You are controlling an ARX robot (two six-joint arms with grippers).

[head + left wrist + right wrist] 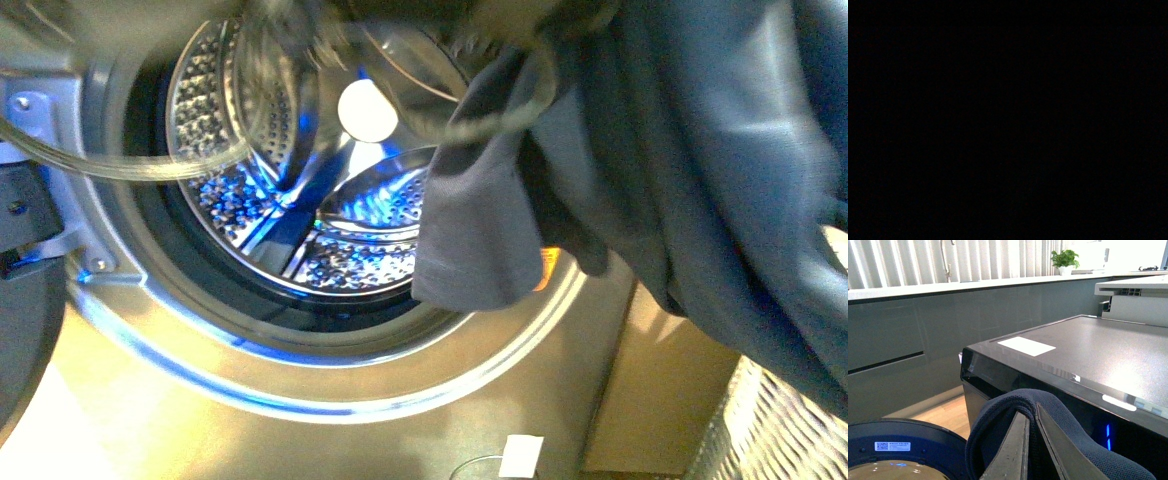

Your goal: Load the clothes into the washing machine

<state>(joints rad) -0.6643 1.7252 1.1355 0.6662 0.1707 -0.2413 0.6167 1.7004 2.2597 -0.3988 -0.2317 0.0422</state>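
The washing machine (300,385) fills the front view, its porthole open on the shiny perforated drum (370,235). The clothes (700,150), a dark navy garment, hang from the top right, one tube-like end drooping across the porthole's right rim. In the right wrist view my right gripper (1030,412) is shut on the clothes (993,420); a fold of navy knit wraps over the two metal fingertips. Beyond them show the machine's dark top (1088,350) and its open door (898,440). The left wrist view is dark, so the left gripper's state cannot be told.
A beige cabinet (660,390) and a white woven basket (785,430) stand right of the machine. A clear cable loop (100,165) hangs over the porthole's left rim. A grey cabinet wall (898,335) and a counter with a plant (1064,260) lie behind.
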